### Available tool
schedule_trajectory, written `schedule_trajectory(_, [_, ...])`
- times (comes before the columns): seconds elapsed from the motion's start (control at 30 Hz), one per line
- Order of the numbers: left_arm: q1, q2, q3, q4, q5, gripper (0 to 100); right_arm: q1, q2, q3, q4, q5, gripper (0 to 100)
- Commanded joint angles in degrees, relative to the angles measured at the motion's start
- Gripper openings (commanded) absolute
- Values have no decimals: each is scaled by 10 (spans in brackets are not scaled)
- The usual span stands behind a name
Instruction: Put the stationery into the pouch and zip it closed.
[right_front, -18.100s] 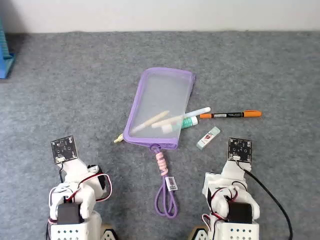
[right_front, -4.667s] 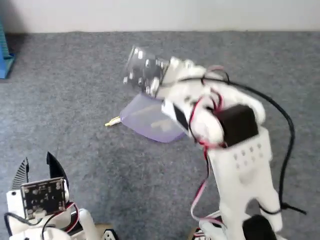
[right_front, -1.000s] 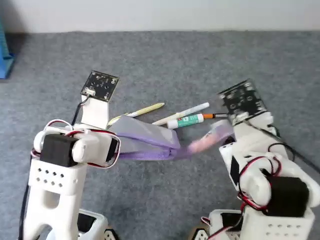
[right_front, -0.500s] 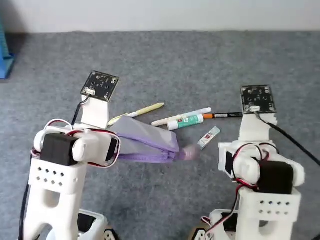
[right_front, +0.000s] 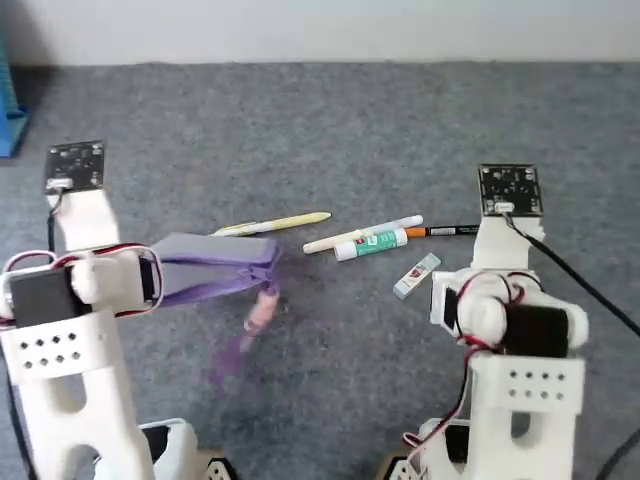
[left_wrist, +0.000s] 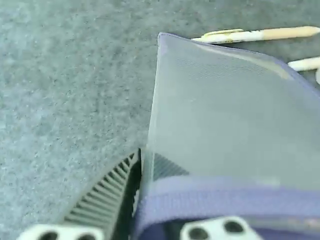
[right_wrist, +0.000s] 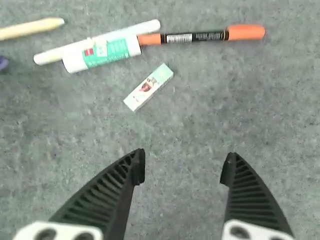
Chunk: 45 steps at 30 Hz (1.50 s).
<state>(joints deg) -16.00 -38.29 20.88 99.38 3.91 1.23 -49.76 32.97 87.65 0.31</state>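
Stationery lies on the grey carpet (right_front: 330, 120) near the middle of the high view, all of it outside the pouch (right_front: 215, 266). The purple pouch is left of the middle. The left gripper (left_wrist: 144, 172) pinches its left end, fingers shut tight on the purple edge. The pink and purple strap (right_front: 255, 318) hangs under the pouch's right end. The yellow pen (right_front: 275, 223) lies just above the pouch's upper right corner. Right of it lie the white pen (right_front: 363, 232) and the green tube (right_front: 371, 244), touching side by side. The orange marker (right_front: 446, 231) comes next, further right. The eraser (right_front: 416, 275) lies alone just below them. The right gripper (right_wrist: 184, 161) hangs over the carpet near the eraser, fingers spread wide.
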Motion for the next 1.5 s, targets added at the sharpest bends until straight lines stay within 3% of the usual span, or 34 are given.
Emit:
schedule_trajectory(0.0, [-24,-4,-25,14,9,12,3,33,-8,-8,-7,243])
schedule_trajectory(0.27, [-18,0,9,12,6,12,2,87,-62,-26,-16,243])
schedule_trajectory(0.5, [4,-3,20,6,15,70,-7,229,-121,-28,-103,243])
schedule_trajectory(0.63, [3,-4,21,10,95,109,-24,339,-208,14,-163,244])
schedule_trajectory(0.77, [4,-4,20,-3,106,107,-49,442,-281,11,-212,244])
schedule_trajectory(0.93, [5,-1,20,-11,106,9,-60,553,-375,-8,-222,243])
schedule_trajectory(1.13, [3,-4,20,-10,106,14,-62,658,-455,-2,-248,243])
schedule_trajectory(1.47, [3,-4,20,-10,106,14,-70,748,-466,-8,-249,242])
